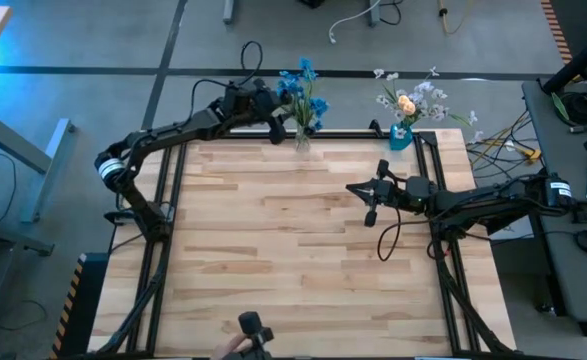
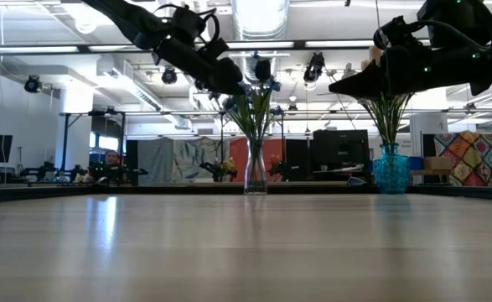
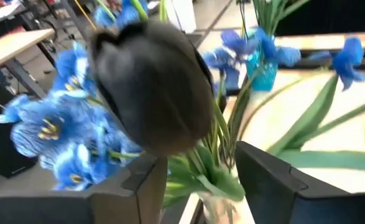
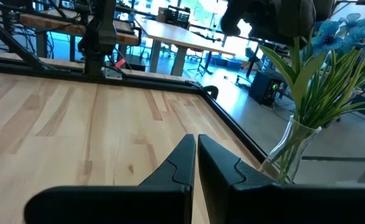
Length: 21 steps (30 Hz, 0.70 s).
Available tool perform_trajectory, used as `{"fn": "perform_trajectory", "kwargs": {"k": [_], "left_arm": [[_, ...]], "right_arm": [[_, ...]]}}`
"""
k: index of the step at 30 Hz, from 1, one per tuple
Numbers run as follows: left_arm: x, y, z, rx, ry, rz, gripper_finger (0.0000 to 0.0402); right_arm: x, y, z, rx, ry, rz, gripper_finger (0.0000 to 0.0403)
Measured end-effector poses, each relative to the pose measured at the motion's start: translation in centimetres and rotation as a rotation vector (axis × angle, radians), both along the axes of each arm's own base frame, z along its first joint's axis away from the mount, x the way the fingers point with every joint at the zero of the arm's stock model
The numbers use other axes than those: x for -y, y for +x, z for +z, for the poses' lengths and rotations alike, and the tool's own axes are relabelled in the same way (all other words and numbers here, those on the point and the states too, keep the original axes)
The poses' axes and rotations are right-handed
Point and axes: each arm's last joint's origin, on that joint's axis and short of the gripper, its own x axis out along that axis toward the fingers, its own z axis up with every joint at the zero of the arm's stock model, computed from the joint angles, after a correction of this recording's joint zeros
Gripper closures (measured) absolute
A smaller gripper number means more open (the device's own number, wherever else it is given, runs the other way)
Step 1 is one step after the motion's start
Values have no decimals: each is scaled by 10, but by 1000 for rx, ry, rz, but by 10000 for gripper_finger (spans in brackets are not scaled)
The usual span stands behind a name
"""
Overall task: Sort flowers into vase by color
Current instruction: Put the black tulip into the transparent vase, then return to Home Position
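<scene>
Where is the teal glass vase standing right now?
In the high view the teal glass vase stands at the table's far edge toward the right, holding white and orange flowers, to the right of the clear glass vase.

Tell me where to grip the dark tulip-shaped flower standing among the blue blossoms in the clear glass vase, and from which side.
Take the thin green stem just below the dark tulip-shaped flower's bulbous head, probably from the left arm's side, where the left gripper's open fingers face it. Blue blossoms crowd one flank; the upright stem suits lifting straight up.

closed right tool (image 4: 196,163) above wooden table (image 4: 58,118), near glass vase (image 4: 286,152)
</scene>
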Motion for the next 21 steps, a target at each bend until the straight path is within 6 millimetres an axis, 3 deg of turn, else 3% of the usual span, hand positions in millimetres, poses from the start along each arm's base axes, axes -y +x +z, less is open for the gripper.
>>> {"fn": "perform_trajectory", "kwargs": {"k": [13, 21], "left_arm": [[18, 5, -18, -93, 52, -32, 210], [41, -25, -39, -16, 70, -19, 210]], "right_arm": [[0, 0, -1, -8, -5, 0, 390], [0, 0, -1, -9, -5, 0, 390]]}}
